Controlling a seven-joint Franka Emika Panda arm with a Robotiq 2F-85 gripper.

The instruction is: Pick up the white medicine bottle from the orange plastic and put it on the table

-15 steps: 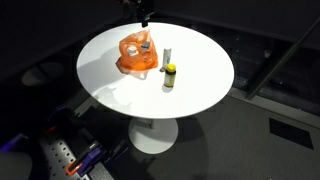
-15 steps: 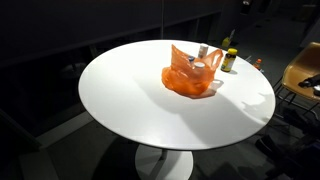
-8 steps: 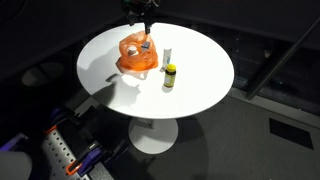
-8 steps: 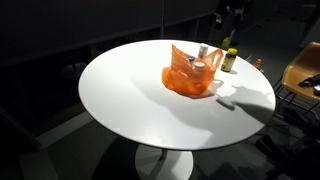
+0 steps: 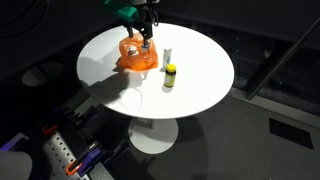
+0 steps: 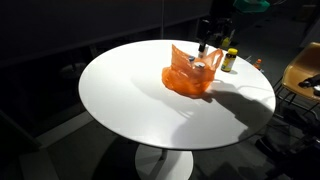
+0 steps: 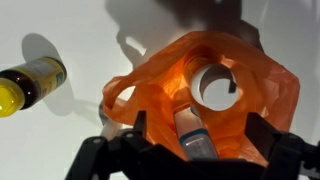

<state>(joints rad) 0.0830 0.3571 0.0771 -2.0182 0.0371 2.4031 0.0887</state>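
The claw is spread wide and grips nothing. In the wrist view its two dark fingers stand either side of the open mouth of the orange plastic bag, and it is hard to say whether they touch the plastic. The white medicine bottle lies inside the bag, in the gap between the fingers, with no pad touching it.

Beside the bottle in the bag is a white ring-shaped thing, possibly a roll of tape, though the view is too soft to be sure. The bag is crumpled and sits on the white round table, on the side away from the camera.

A dark bottle with a yellow cap stands outside the bag, near it but apart. In an exterior view it is upright, with a pale slim upright thing just behind it.

In both exterior views the arm comes down from the top edge, a teal part showing near the wrist. The claw points straight down over the bag, and it appears just above the bag's rim.
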